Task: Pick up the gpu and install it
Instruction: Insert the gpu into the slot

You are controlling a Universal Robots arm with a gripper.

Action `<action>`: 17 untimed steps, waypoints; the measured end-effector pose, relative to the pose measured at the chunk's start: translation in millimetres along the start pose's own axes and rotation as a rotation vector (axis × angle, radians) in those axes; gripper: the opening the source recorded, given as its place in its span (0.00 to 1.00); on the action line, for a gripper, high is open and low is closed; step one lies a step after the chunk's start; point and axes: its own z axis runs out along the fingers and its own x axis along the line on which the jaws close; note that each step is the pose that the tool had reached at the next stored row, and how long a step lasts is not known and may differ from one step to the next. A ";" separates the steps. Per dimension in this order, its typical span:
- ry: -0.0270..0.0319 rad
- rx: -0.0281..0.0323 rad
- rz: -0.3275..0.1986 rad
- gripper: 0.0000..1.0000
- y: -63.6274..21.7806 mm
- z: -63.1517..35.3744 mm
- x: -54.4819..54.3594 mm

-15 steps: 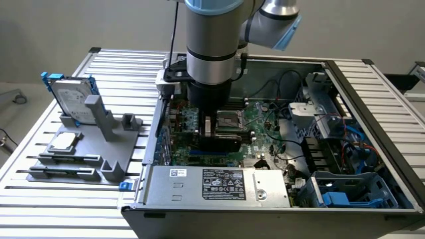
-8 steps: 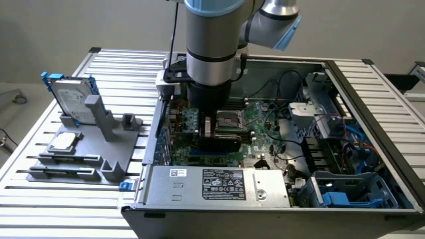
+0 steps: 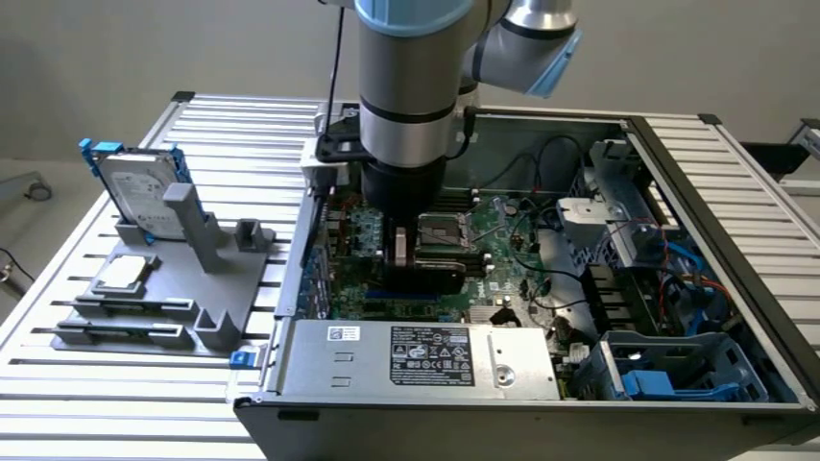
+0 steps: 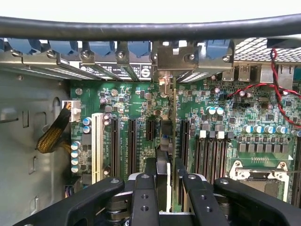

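Observation:
The gpu (image 4: 172, 108) stands on edge between my fingers (image 4: 150, 169), seen along its thin green board. It runs from the gripper toward the case's rear wall, where its silver end bracket (image 4: 175, 59) meets the row of slot covers. My gripper (image 4: 165, 172) is shut on the gpu, low over the motherboard (image 4: 221, 101) among the black expansion slots (image 4: 115, 141). Whether the card's edge sits inside a slot I cannot tell. In the exterior view the gripper (image 3: 413, 254) reaches down into the open computer case (image 3: 717, 192), with the dark gpu (image 3: 429, 277) beneath it.
A silver hard drive with blue rails (image 3: 134, 187) and a small square silver chip (image 3: 125, 274) rest on a grey holder (image 3: 154, 288) at the exterior view's left. The power supply (image 3: 410, 355), CPU socket (image 4: 261, 176) and red and black cables (image 4: 277, 89) lie clear of the card.

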 end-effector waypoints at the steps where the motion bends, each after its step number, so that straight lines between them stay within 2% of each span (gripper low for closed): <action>1: -0.0005 0.0001 0.000 0.26 0.0 0.4 0.1; 17: -0.0036 -0.0002 -0.001 0.26 1.0 4.9 1.4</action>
